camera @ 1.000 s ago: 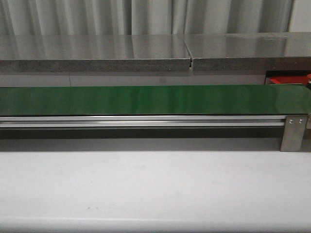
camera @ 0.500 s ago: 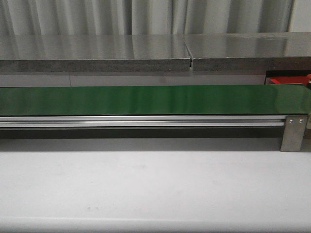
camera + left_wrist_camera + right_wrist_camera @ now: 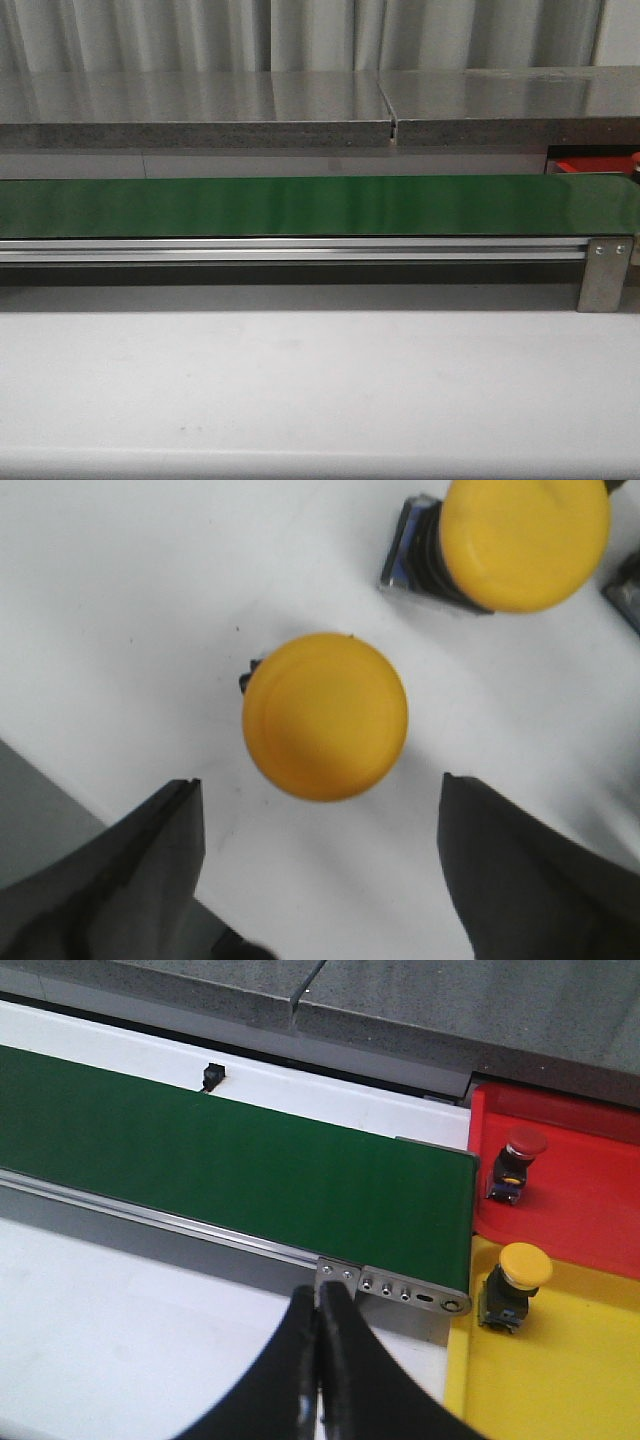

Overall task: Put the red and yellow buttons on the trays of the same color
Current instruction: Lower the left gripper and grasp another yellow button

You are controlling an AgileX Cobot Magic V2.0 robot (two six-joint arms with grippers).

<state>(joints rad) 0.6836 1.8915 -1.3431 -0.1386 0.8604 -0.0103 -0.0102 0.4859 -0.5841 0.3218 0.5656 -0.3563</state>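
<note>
Left gripper (image 3: 320, 880): you are hovering, fingers apart, over yellow button (image 3: 325, 716) mid-frame | second yellow button (image 3: 525, 540) lying upper right | handling: rigid, light, glossy cap probably slippery; you'd be gripping cap's rim | right gripper (image 3: 318, 1360): fingers together, empty | no legible writing
</note>
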